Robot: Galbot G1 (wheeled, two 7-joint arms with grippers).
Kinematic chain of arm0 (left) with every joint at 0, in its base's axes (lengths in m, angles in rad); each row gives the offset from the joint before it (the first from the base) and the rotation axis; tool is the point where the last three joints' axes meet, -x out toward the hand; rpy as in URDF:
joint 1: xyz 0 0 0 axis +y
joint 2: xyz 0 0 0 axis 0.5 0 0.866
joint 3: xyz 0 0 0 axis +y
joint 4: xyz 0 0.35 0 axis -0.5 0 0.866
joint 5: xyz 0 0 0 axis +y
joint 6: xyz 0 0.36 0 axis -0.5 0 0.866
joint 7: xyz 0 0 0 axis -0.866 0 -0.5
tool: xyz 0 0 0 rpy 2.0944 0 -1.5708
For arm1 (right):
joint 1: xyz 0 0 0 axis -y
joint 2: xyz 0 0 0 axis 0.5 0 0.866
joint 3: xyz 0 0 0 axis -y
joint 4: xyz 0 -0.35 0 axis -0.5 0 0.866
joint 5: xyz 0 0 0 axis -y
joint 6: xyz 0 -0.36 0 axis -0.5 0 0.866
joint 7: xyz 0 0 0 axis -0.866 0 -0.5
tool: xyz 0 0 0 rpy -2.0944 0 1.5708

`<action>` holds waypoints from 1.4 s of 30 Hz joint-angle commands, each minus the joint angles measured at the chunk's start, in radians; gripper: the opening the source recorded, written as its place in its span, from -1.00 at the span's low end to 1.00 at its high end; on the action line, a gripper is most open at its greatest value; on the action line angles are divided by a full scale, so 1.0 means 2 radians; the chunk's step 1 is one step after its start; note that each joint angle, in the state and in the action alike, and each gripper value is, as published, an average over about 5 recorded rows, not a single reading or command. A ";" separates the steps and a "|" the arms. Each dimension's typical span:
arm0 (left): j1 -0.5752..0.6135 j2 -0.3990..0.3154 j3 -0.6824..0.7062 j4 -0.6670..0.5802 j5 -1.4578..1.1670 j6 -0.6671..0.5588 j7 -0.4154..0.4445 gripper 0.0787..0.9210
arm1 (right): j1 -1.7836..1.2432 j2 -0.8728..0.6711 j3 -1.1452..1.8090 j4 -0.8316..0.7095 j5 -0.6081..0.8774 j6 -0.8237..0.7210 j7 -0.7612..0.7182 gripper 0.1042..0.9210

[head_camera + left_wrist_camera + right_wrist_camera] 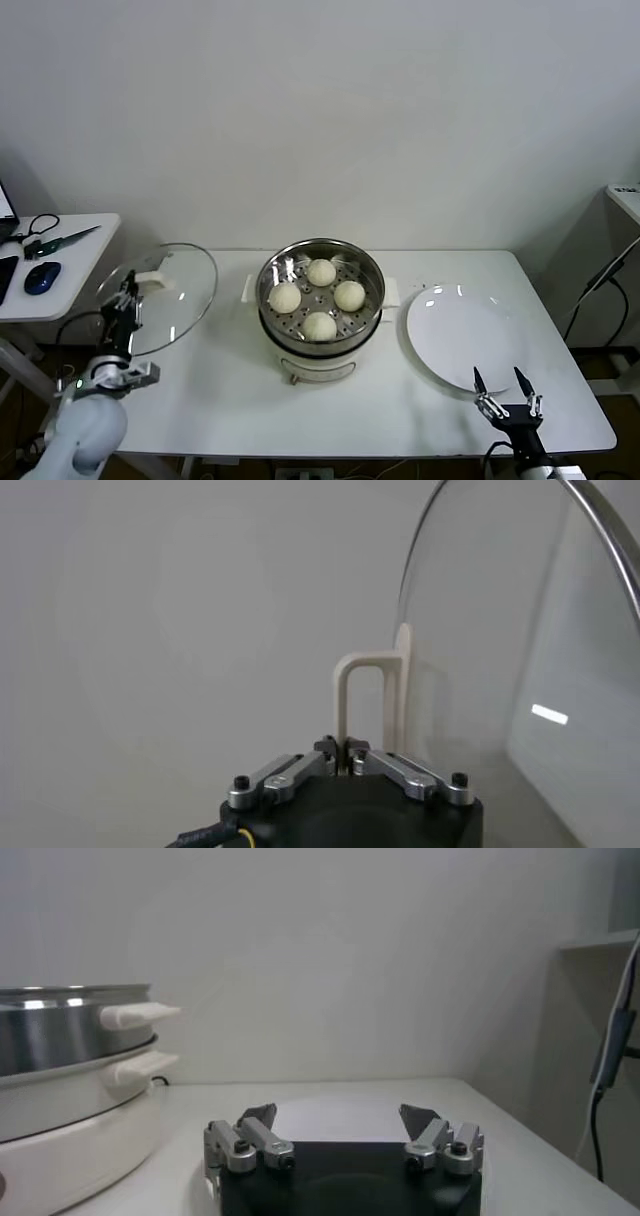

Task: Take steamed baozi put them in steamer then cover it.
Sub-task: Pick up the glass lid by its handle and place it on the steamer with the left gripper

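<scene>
Steamer sits at centre of the tabletop; four steamed baozi lie inside on its tray (one rear, one front, one each side). Plate lies just right of the steamer, apart from it. Cover is left of the steamer, tilted, at the tabletop's left edge. A side table stands farther left.

Cream-white baozi, shiny silver steamer on cream base, clear glass cover, white plate
</scene>
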 commanded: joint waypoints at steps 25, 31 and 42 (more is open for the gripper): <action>-0.228 -0.167 0.369 -0.081 0.316 0.269 0.277 -0.85 | 0.021 -0.001 -0.007 0.004 -0.050 -0.040 0.019 0.76; -0.222 -0.191 0.385 -0.053 0.315 0.271 0.267 -0.85 | 0.021 -0.002 -0.008 0.005 -0.047 -0.036 0.019 0.76; -0.198 -0.233 0.396 -0.011 0.332 0.262 0.241 -0.85 | 0.016 -0.004 -0.007 0.009 -0.041 -0.029 0.018 0.76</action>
